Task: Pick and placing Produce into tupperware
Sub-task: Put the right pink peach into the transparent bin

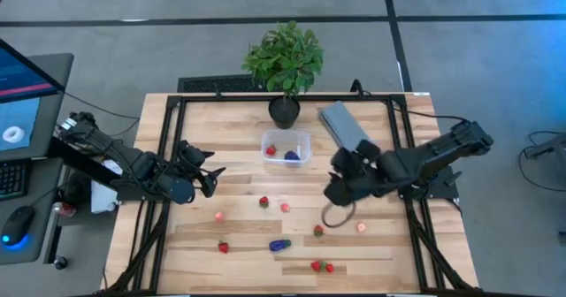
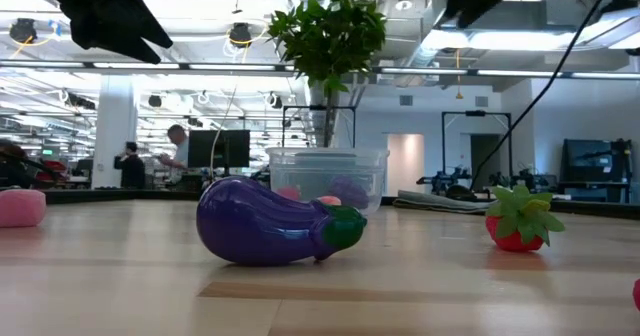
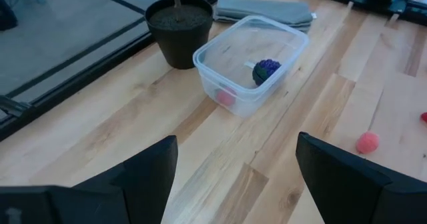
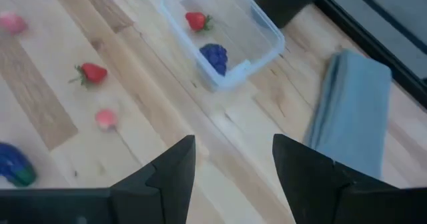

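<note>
The clear tupperware (image 1: 286, 147) stands on the table in front of the plant pot, holding a strawberry (image 4: 195, 21) and a purple grape bunch (image 4: 213, 56). More produce lies loose on the near half: strawberries (image 1: 263, 201) (image 1: 318, 231), pink round pieces (image 1: 286, 207) (image 1: 361, 227) and a purple eggplant-like piece (image 1: 279, 244). My right gripper (image 1: 336, 184) hangs open above the table, right of and nearer than the tupperware, nothing between its fingers (image 4: 233, 164). My left gripper (image 1: 212, 175) waits open at the left, pointing toward the tupperware (image 3: 252, 57).
A leafy plant in a black pot (image 1: 285, 110) stands just behind the tupperware. A folded grey cloth (image 1: 343, 125) lies at the back right. A black frame (image 1: 164, 156) runs along the table's sides. Two strawberries (image 1: 322, 266) lie near the front edge.
</note>
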